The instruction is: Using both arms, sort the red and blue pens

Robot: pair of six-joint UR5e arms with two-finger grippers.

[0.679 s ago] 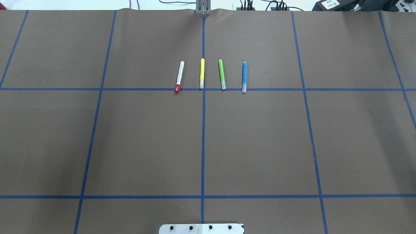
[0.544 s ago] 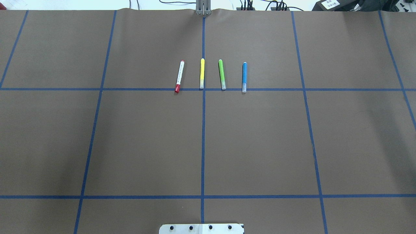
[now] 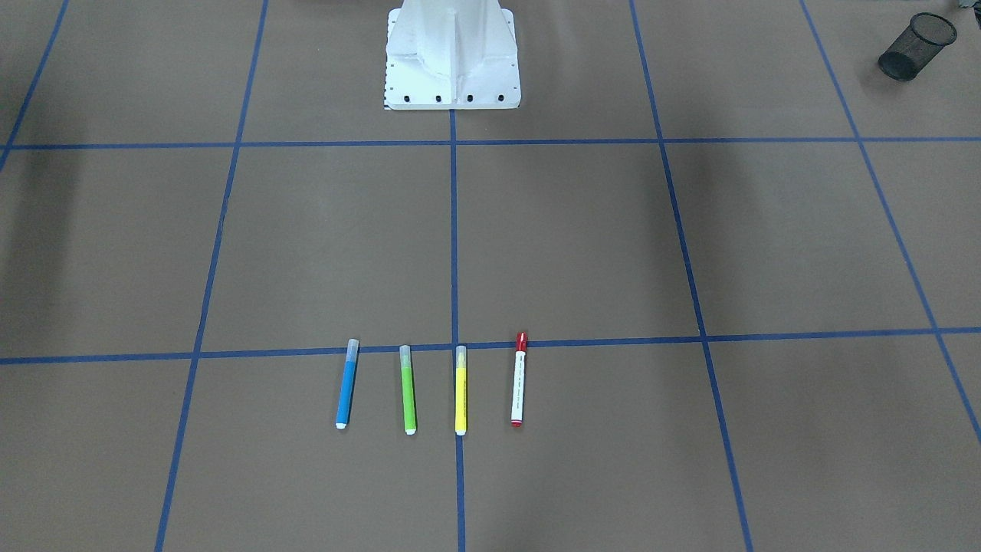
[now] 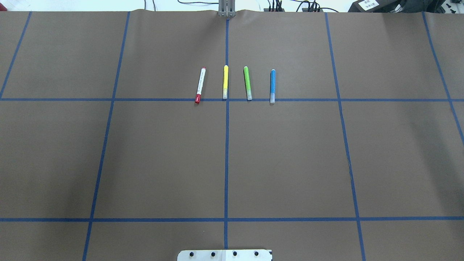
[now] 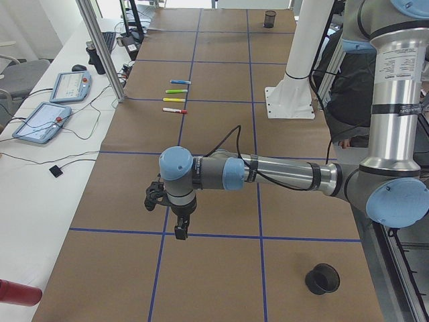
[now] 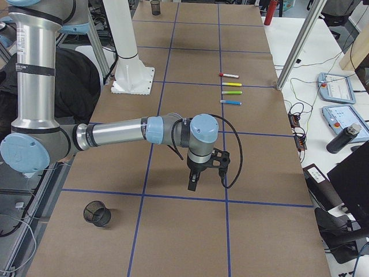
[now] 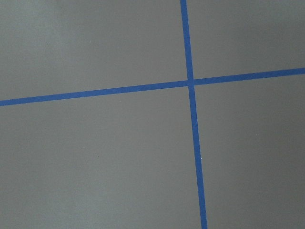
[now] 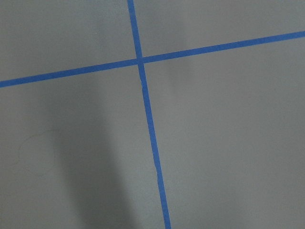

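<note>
The red pen, white-barrelled with a red cap, lies at the left end of a row of pens on the brown table; the blue pen lies at the right end. In the front-facing view the red pen is on the right and the blue pen on the left. Neither gripper is near them. The left gripper hangs over a tape crossing far from the red pen. The right gripper hangs likewise, short of the blue pen. I cannot tell whether either is open or shut.
A yellow marker and a green marker lie between the two pens. A black mesh cup lies on the robot's left side, another cup on its right. The white pedestal stands at the table's near middle.
</note>
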